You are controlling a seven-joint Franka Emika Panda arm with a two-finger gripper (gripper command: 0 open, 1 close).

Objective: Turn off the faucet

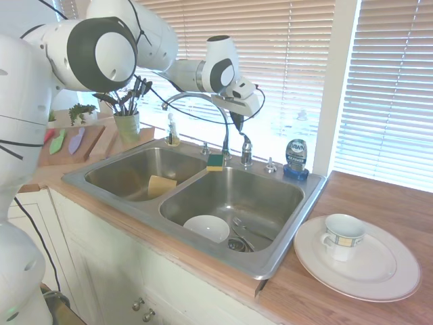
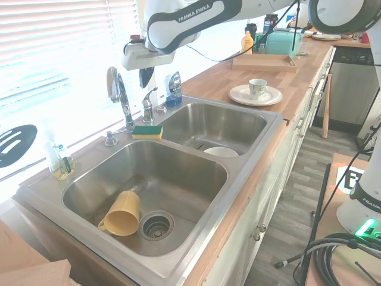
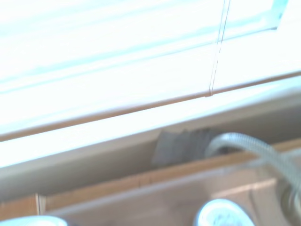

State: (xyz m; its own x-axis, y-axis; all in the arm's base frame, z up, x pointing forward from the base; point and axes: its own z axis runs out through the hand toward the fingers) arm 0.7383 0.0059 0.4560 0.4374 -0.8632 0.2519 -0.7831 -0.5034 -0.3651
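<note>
The faucet (image 1: 203, 100) stands at the back rim of a double stainless sink (image 1: 270, 261), roughly behind the divider between the two basins, its thin chrome gooseneck arching high and curving back down over the left basin as seen in the first exterior view. Its small separate lever handle (image 1: 246, 150) rises from the sink deck just beside the spout's base, on the side toward the blue dish-soap bottle (image 1: 296, 157). The white arm reaches in front of the window blinds, and the end effector (image 1: 237, 122) hangs just above the lever handle, its dark fingers pointing down and not touching it; whether the fingers are apart or together cannot be told from either exterior view. A green and yellow sponge (image 2: 147, 131) lies on the divider at the foot of the spout. A white bowl (image 1: 206, 228) sits in the basin nearer the soap bottle, and a yellow mug (image 2: 121, 214) lies on its side in the other basin next to the drain. On the wooden counter (image 1: 379, 196) beside the sink, a cup (image 1: 342, 236) rests on a white plate (image 1: 385, 271). The wrist view is blurred, showing mostly bright blinds, a sill and a curved piece of chrome tube (image 3: 254, 150).
</note>
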